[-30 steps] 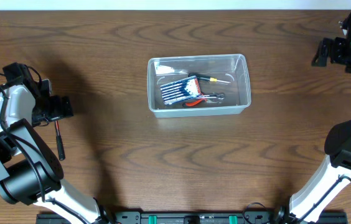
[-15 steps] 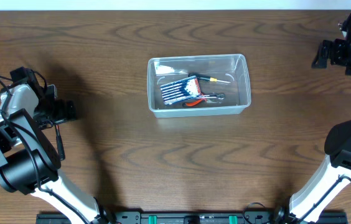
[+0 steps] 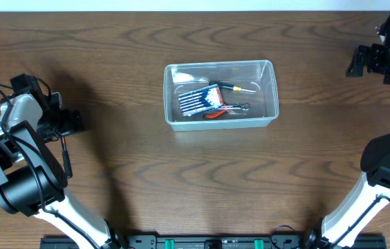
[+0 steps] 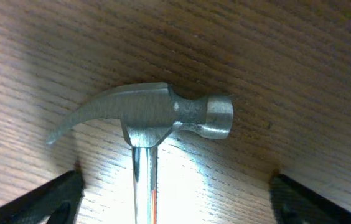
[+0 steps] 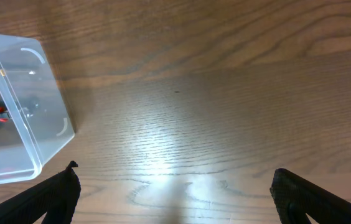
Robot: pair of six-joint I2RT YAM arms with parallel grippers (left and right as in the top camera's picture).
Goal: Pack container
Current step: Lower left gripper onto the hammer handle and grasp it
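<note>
One clear plastic container [image 3: 272, 93] sat on the wooden table [image 3: 181, 194] a little toward the far side of its middle, long sides running left to right, well apart from both arms. Three things lay inside it: one blue drill-bit case [image 3: 196, 102] with pale stripes toward the left, one slim tool with a yellow-and-black handle [image 3: 231, 88], apparently a screwdriver, along the far side, and one pair of red-handled pliers [image 3: 221, 112] by the near wall. One claw hammer [image 4: 154, 115] lay on the table far to the left, outside the container. Its steel head pointed away from the table's near edge and its dark handle ran back toward that edge. From overhead the head was hidden under the arm. The left gripper [image 3: 69, 123] hovered over that hammer with its jaws wide. In the left wrist view its two dark fingertips [image 4: 48, 200] stood on either side of the handle, apart from it and gripping nothing. The right gripper [image 5: 172, 199] was at the far right corner of the table, also spread wide and empty over bare wood. Its wrist view caught only the right end of the container at the left, with a bit of the red pliers showing through the wall.
</note>
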